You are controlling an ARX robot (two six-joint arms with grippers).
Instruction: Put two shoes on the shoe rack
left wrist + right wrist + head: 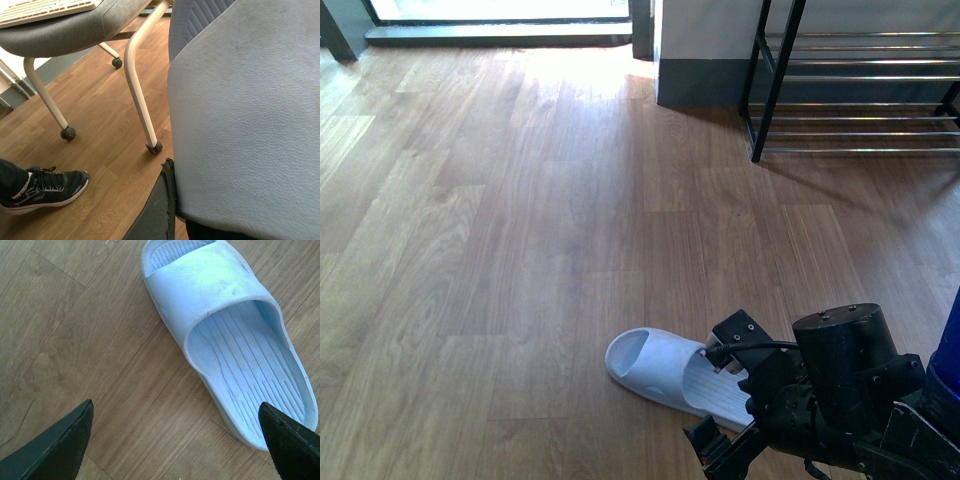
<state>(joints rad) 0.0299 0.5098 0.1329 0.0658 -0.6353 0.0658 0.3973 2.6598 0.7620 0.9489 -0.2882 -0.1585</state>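
Claw on right arm point(175, 442) spread wide above slide sandal point(225, 330); holds nothing.

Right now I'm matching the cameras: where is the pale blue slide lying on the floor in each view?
Front: the pale blue slide is low centre, beside the right tool.
Left wrist: that slide is not in it.
Right wrist: upper right of the picture, ahead of the open tool.
Shared landmark: the wooden floor.

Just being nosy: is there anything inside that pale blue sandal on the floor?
The sandal shows only a bare ribbed footbed at heel and toe. The part beneath its strap is covered, so that stays unknown.
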